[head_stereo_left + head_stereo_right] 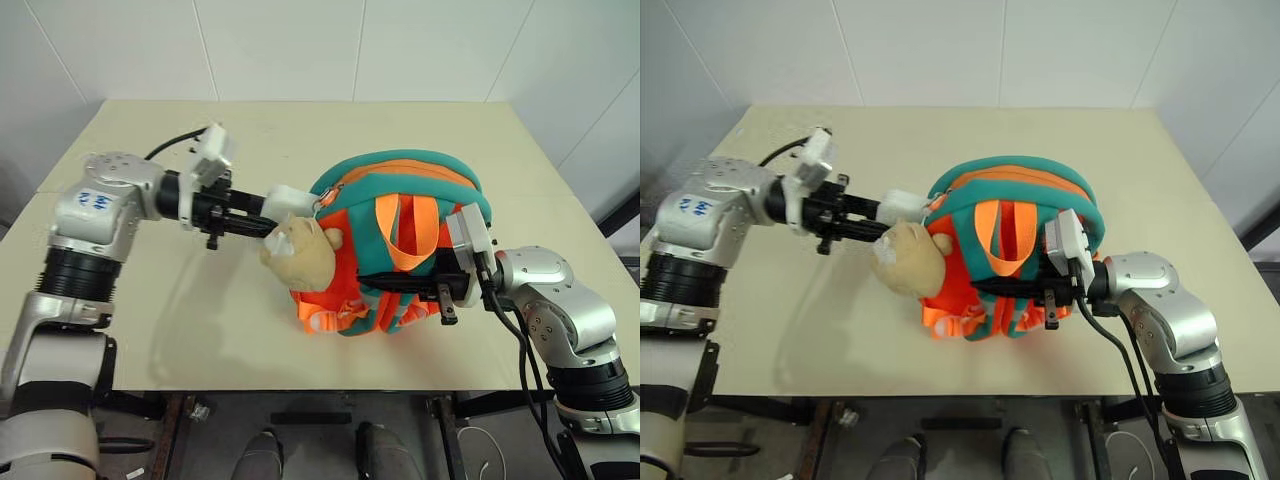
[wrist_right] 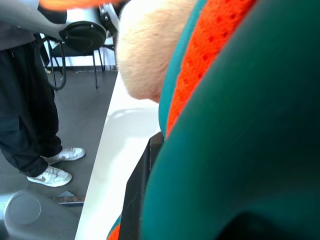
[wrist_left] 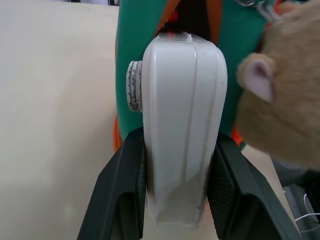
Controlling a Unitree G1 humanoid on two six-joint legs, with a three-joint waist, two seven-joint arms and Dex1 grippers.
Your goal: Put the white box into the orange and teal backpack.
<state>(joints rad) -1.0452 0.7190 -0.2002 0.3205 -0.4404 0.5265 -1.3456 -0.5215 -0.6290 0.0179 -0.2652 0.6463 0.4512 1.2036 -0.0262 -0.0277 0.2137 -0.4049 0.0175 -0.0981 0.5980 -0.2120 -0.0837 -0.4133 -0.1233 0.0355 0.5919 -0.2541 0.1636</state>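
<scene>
The orange and teal backpack (image 1: 400, 215) stands near the table's middle, held up with its teal-rimmed top toward the back of the table. A beige plush charm (image 1: 300, 250) hangs on its near left side. My left gripper (image 1: 262, 212) comes in from the left, shut on the white box (image 1: 292, 197), whose far end touches the backpack's teal rim. In the left wrist view the white box (image 3: 182, 130) sits edge-on between both black fingers (image 3: 122, 185). My right gripper (image 1: 385, 282) reaches in from the right, shut on the backpack's front among its straps.
The beige table (image 1: 200, 330) has bare room on the left and at the back; its front edge lies just below the backpack. White walls stand behind. In the right wrist view a person's legs (image 2: 30, 120) in dark trousers stand on the floor beside the table.
</scene>
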